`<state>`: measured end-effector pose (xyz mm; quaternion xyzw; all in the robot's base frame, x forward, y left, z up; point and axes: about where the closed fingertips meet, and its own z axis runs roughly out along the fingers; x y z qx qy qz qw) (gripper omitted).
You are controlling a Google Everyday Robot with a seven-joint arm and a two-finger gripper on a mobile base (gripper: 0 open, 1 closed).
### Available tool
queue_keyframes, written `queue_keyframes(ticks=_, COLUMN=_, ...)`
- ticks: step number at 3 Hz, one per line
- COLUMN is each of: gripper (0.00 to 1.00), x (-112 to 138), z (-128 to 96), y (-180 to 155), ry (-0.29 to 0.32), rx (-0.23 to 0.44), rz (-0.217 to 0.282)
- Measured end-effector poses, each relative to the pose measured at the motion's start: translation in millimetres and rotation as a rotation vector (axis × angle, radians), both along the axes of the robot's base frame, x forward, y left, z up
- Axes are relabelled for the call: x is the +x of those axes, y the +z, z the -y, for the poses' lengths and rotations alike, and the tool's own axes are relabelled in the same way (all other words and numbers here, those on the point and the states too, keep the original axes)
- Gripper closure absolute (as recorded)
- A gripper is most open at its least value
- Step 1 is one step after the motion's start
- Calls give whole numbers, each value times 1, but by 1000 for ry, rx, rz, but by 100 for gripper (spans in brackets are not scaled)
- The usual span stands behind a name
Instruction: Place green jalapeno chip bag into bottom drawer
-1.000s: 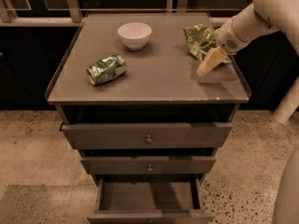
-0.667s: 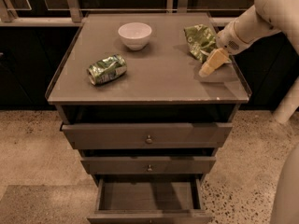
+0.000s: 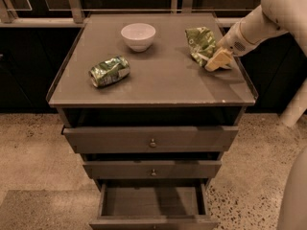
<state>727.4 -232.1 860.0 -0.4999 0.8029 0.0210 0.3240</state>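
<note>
chip bag (image 3: 200, 42) back-right on cabinet top (image 3: 158, 87) | claw (image 3: 217, 61) at its right edge | can (image 3: 109, 71) front-left | bowl (image 3: 138, 36) back-centre | bottom drawer (image 3: 153, 222) lowest

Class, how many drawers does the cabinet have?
3, stacked: top drawer, middle drawer, bottom drawer, pulled open. The tool is at the bag on the cabinet top.

Arm (image 3: 268, 14) is showing smooth off-white rounded shells; dotted grille (image 3: 235, 45) near the wrist; tan hand (image 3: 214, 63) is sitting at the bench's (image 3: 158, 87) right rear.

We see the crumpled green jalapeno chip bag (image 3: 200, 43) right-rear on the counter (image 3: 163, 85), the gripper (image 3: 218, 60) against it; the bottom drawer (image 3: 152, 205) is open.
</note>
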Motion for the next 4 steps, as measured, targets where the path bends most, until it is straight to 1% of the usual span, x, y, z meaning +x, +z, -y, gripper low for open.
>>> queue_keyframes(ticks=1, gripper=63, x=0, z=0, y=0, ry=0, rx=0, rz=0)
queue_keyframes(ticks=2, gripper=88, x=0, z=0, y=0, ry=0, rx=0, rz=0)
queue_keyframes(ticks=3, gripper=100, x=0, z=0, y=0, ry=0, rx=0, rz=0)
queue_keyframes(ticks=4, gripper=100, x=0, z=0, y=0, ry=0, rx=0, rz=0)
